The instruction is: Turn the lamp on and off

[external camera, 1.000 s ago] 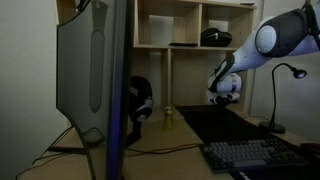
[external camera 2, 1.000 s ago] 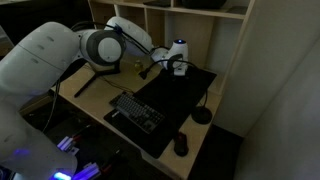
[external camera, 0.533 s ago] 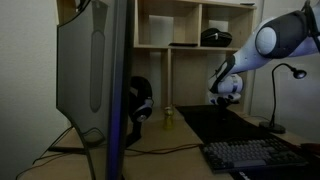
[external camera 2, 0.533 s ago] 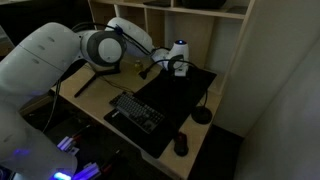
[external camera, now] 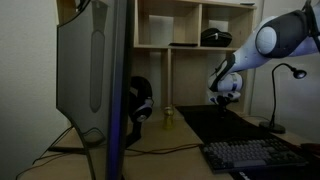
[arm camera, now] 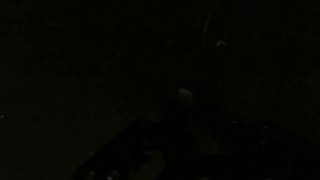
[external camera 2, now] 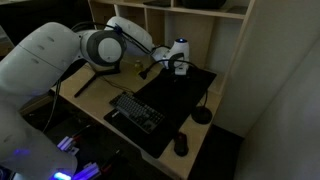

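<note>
The room is dim and the slim black lamp [external camera: 273, 100] stands unlit at the desk's right end, its small head [external camera: 296, 72] curving over and its round base [external camera: 272, 127] beside the mat. In an exterior view the lamp base [external camera 2: 201, 116] sits beside the dark mat near the desk edge. My gripper [external camera: 224, 97] hangs above the mat to the left of the lamp, apart from it, and shows as a white wrist part in front of the shelf [external camera 2: 178, 62]. Its jaws are too dark to read. The wrist view is almost black.
A large monitor [external camera: 95, 80] fills the near left. Headphones [external camera: 140, 102] and a small can [external camera: 168, 116] sit by the shelf unit [external camera: 190, 30]. A keyboard [external camera 2: 135, 112] and a mouse [external camera 2: 180, 145] lie at the desk's front.
</note>
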Robot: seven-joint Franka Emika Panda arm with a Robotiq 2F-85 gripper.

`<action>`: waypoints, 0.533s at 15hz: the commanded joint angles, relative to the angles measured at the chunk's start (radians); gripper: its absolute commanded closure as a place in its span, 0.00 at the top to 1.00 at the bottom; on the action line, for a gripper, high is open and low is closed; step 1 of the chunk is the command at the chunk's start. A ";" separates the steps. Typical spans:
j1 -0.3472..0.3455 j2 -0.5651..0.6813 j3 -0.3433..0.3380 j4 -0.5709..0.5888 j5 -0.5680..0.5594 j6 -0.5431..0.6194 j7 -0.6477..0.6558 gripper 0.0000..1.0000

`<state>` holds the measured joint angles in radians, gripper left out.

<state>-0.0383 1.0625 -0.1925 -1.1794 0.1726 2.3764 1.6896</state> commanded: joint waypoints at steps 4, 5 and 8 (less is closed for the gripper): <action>-0.019 0.035 0.006 0.028 -0.013 -0.006 -0.001 0.06; -0.019 0.034 0.007 0.027 -0.013 -0.006 -0.002 0.06; -0.018 0.033 0.005 0.027 -0.013 -0.008 0.004 0.50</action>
<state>-0.0389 1.0626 -0.1925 -1.1785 0.1726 2.3743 1.6896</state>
